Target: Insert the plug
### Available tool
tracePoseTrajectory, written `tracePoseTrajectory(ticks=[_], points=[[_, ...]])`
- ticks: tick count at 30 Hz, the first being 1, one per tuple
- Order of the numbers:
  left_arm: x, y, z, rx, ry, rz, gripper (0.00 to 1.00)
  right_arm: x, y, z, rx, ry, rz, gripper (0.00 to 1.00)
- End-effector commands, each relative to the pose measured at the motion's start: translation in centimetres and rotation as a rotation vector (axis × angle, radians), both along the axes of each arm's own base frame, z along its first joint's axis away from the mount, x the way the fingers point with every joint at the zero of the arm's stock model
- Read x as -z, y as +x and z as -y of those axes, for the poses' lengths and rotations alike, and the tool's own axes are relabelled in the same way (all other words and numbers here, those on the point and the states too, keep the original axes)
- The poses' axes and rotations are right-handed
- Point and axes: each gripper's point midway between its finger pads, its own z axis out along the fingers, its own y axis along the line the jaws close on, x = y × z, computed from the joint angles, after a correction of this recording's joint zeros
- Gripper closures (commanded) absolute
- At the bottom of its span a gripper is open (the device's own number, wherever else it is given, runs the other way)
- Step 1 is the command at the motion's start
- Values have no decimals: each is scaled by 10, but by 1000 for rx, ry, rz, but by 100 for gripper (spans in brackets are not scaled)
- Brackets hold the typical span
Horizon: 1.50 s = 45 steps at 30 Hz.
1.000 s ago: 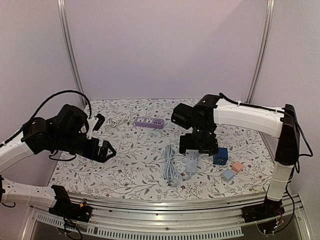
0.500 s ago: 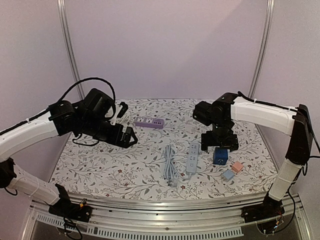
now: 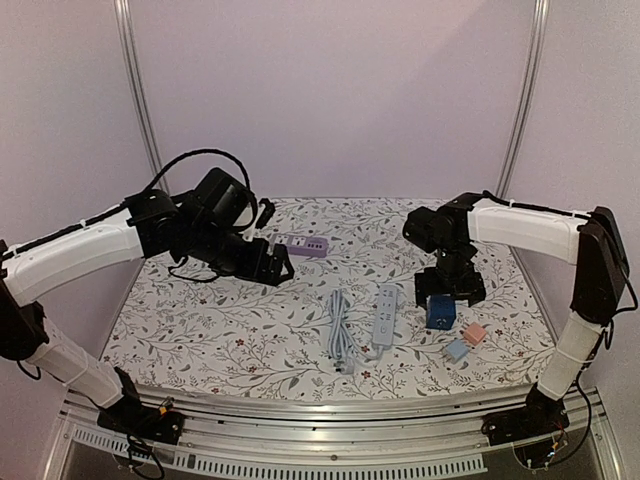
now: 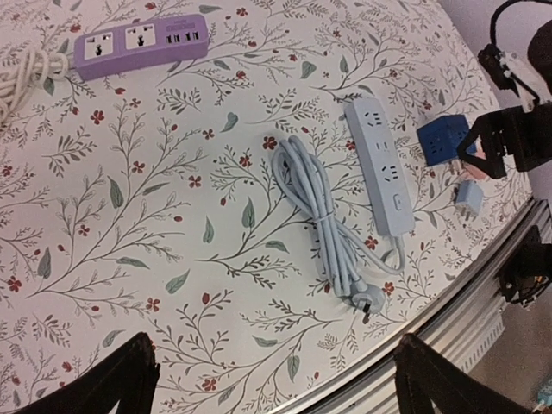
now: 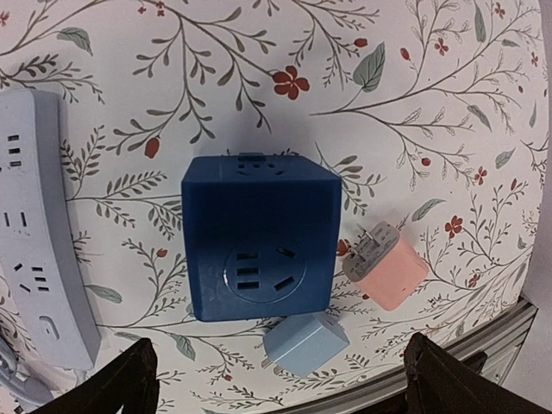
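Standing by the worktop (image 3: pixel 200 320), I can't read a brand or any lettering on the things here; the faces show only socket holes and a small switch. The plug (image 4: pixel 369 302) lies flat at the loose end of the grey cable (image 4: pixel 315 207), close to the near edge of the worktop. In the left wrist view it sits at about two o'clock from the left claw (image 4: pixel 274 345), well apart from it. That claw hangs above the cloth with its fingers spread wide and nothing between them. Seen from above, the plug is at roughly eight o'clock from the right claw (image 5: pixel 280 345). The right claw is also fully spread and empty, hovering over the blue cube socket (image 5: pixel 259 237). By my count there are two power strips. The purple power strip (image 4: pixel 141 41) is at the far side with a cream cord (image 4: pixel 21 73) bunched at its end. The pale grey power strip (image 4: pixel 382 164) lies just beside the coiled cable. There is one cube socket and two small adapters, a pink adapter (image 5: pixel 385 269) at its four o'clock and a light blue adapter (image 5: pixel 306 342) at its six o'clock in the right wrist view.
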Motion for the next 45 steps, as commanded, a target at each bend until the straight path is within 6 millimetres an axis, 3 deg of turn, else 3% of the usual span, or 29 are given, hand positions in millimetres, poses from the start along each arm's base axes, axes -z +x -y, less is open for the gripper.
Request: tracePoseTrajectory(ticks=[1, 8, 18, 27, 36, 45], points=[[-3, 0, 13, 17, -9, -2, 4, 12, 11, 2, -20, 26, -21, 2], [-4, 14, 22, 27, 23, 20, 4, 27, 12, 9, -65, -3, -65, 5], [-18, 39, 46, 48, 34, 35, 5, 45, 8, 3, -89, 28, -113, 12], [-16, 30, 36, 40, 45, 12, 5, 57, 7, 4, -84, 27, -119, 27], [-10, 20, 24, 19, 44, -11, 6, 57, 13, 10, -81, -7, -94, 35], [-12, 16, 25, 29, 27, -15, 6, 57, 19, 15, -96, -17, -48, 44]])
